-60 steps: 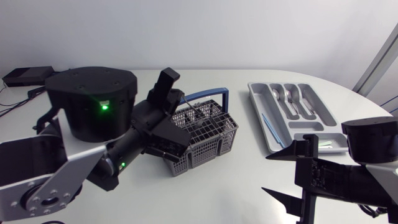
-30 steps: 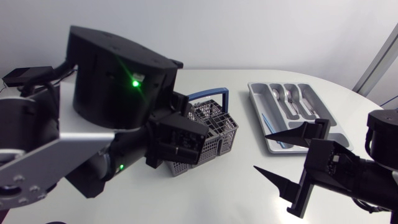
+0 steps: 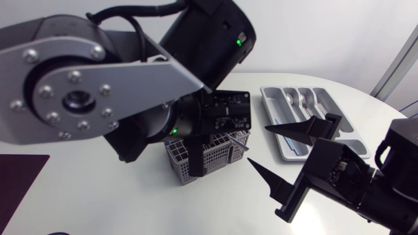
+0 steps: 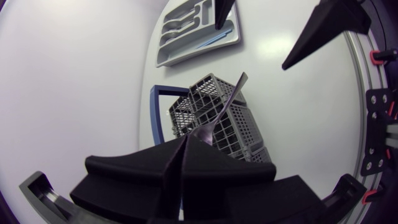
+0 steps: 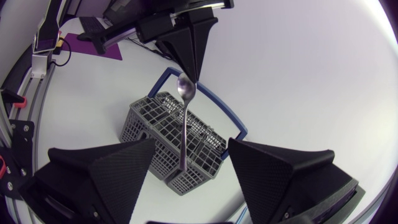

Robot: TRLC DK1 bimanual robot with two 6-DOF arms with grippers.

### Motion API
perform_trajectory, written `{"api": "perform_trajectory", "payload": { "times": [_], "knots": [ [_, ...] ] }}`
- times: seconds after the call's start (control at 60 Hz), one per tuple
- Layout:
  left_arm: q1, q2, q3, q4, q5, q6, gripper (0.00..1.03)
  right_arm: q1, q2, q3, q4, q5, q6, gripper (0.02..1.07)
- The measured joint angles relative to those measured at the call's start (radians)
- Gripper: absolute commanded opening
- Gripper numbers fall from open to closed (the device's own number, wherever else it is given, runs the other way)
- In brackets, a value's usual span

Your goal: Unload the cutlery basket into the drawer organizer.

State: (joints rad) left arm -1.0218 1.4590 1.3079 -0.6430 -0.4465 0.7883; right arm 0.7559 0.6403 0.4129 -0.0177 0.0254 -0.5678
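my left gripper (image 5: 193,62) grips the spoon (image 5: 185,124) by its bowl, over the basket (image 5: 149,130); right gripper (image 3: 258,145) released. that thin pinch could slip, dropping it short of the organizer (image 3: 307,121).

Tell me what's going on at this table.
The left claw is shut on a spoon, gripping its bowl end, with the handle over the grey cutlery basket. The right claw is open nearby, holding nothing. The drawer organizer, further right, already holds some cutlery.
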Motion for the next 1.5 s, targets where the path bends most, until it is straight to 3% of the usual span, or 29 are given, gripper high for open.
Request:
{"api": "perform_trajectory", "payload": {
  "times": [0.167, 0.35, 0.45, 0.6, 0.733, 1.133, 1.5],
  "knots": [
    [0.023, 0.048, 0.098, -0.116, 0.114, -0.133, 0.14, 0.02, 0.055, 0.0, 0.06, 0.018, 0.0, 0.7],
    [0.052, 0.071, 0.18, -0.191, 0.219, -0.221, 0.14, 0.084, 0.128, 0.0, 0.127, 0.085, -0.001, 0.64],
    [0.06, 0.082, 0.209, -0.229, 0.274, -0.254, 0.14, 0.1, 0.169, 0.0, 0.165, 0.114, -0.005, 0.5],
    [0.077, 0.096, 0.225, -0.269, 0.335, -0.288, 0.14, 0.114, 0.216, 0.002, 0.209, 0.146, -0.034, 0.39],
    [0.085, 0.1, 0.225, -0.282, 0.345, -0.296, 0.14, 0.116, 0.25, 0.006, 0.225, 0.156, -0.046, 0.37],
    [0.086, 0.105, 0.225, -0.285, 0.361, -0.299, 0.14, 0.127, 0.282, 0.025, 0.223, 0.16, -0.047, 0.08],
    [0.085, 0.112, 0.247, -0.295, 0.368, -0.318, 0.2, 0.129, 0.257, 0.025, 0.186, 0.164, -0.046, 0.08]
  ]
}}
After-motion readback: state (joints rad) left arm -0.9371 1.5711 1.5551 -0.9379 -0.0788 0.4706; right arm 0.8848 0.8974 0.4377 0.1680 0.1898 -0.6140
